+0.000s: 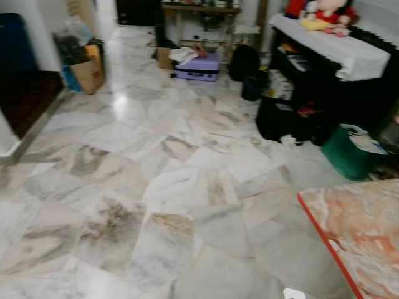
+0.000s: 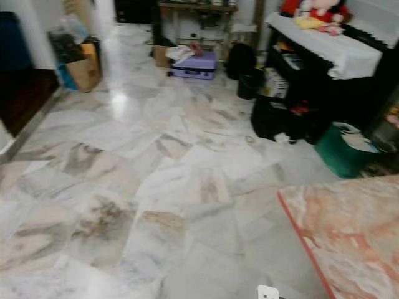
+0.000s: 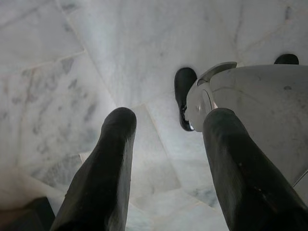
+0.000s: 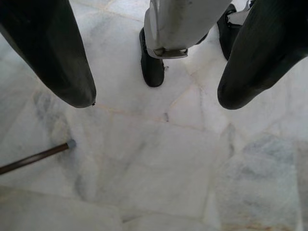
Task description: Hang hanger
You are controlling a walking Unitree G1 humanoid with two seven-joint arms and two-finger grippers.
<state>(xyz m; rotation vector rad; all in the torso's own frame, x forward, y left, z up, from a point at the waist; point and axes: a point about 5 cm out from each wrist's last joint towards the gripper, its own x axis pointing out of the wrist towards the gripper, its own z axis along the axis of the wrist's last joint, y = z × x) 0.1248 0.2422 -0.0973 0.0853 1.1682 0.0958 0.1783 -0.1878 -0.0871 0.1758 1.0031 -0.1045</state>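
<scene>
Both of your grippers hang over the marble floor [image 1: 156, 187] with nothing in them. Your left gripper [image 3: 171, 118] has its two black fingers wide apart, next to the robot's black foot [image 3: 184, 96], and your right gripper [image 4: 158, 98] is spread even wider. At the lower left of the right wrist view there's a thin brown rod with a grey tip on the tiles. I honestly can't tell if that's the hanger, so I can't say where the hanger is or what it looks like. Top middle of the head view you've got a purple suitcase [image 1: 198, 67], and a green bin [image 1: 349, 152] sits at the right.
</scene>
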